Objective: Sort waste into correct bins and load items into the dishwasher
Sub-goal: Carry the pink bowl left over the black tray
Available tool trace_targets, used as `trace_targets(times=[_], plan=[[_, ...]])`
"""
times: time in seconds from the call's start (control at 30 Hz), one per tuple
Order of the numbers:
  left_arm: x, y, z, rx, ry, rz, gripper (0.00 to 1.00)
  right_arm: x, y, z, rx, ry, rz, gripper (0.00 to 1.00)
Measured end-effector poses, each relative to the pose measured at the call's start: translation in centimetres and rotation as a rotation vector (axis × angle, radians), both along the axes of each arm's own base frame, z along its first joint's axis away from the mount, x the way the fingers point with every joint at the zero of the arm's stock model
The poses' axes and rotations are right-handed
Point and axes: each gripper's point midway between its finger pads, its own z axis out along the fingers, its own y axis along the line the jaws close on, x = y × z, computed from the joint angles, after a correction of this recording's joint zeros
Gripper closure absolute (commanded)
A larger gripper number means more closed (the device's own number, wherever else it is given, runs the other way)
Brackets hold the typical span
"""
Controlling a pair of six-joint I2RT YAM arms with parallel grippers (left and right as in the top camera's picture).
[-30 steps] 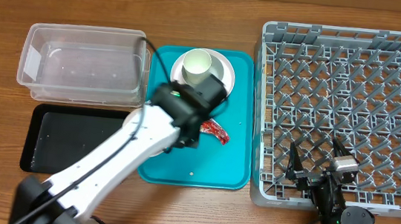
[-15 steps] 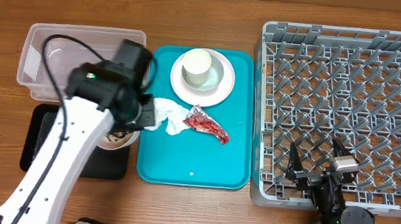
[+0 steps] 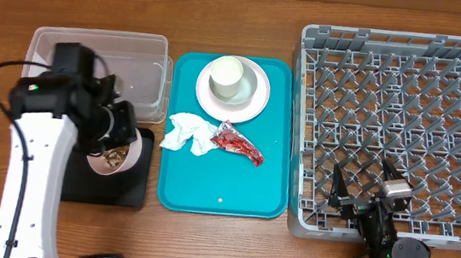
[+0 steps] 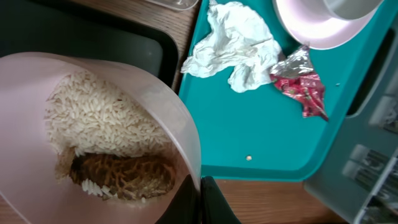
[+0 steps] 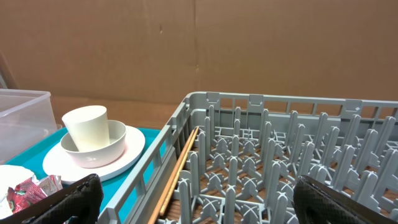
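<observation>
Overhead, we saw the left gripper (image 3: 117,131) hiding most of the pale pink plastic bowl of rice (image 3: 114,162) over the black rectangular tray (image 3: 121,193). Left wrist: its cropped fingers (image 4: 214,205) pinched the rim. Right wrist: the right gripper (image 5: 211,200) gaped over the grey plastic dish rack (image 5: 249,155).

The worktop (image 3: 201,246) was brown wood with a fine grain and a soft sheen. The tray (image 3: 233,185) at the centre was smooth teal plastic, carrying a crumpled white paper tissue (image 3: 189,133) and a shiny, creased red foil wrapper (image 3: 237,144). The bin (image 3: 101,55) at upper left was clear glossy plastic, and the rack (image 3: 405,104) on the right was matt grey plastic. In the left wrist view the bowl (image 4: 28,143) was opaque pinkish plastic, holding grainy rice (image 4: 106,118).
</observation>
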Motion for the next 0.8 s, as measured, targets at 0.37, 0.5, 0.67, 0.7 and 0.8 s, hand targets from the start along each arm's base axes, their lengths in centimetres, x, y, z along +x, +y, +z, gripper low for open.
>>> trace_targets(times=[0.37,0.5,0.67,0.7,0.8], plan=[[-0.3,4.3,-0.9,-0.262,-0.105,0.130,0.96,0.0,0.0,0.0,0.000,0.001,0.000,0.00],[-0.9,5.6,-1.8,-0.359,-0.149,0.201,0.96,0.0,0.0,0.0,0.000,0.000,0.000,0.00],[-1.5,6.7,-2.3,-0.453,-0.208,0.265,0.96,0.0,0.0,0.0,0.000,0.000,0.000,0.00],[-1.6,6.9,-2.3,-0.470,-0.219,0.279,0.96,0.0,0.0,0.0,0.000,0.000,0.000,0.00],[-1.8,7.4,-2.2,-0.502,-0.254,0.306,0.96,0.0,0.0,0.0,0.000,0.000,0.000,0.00]])
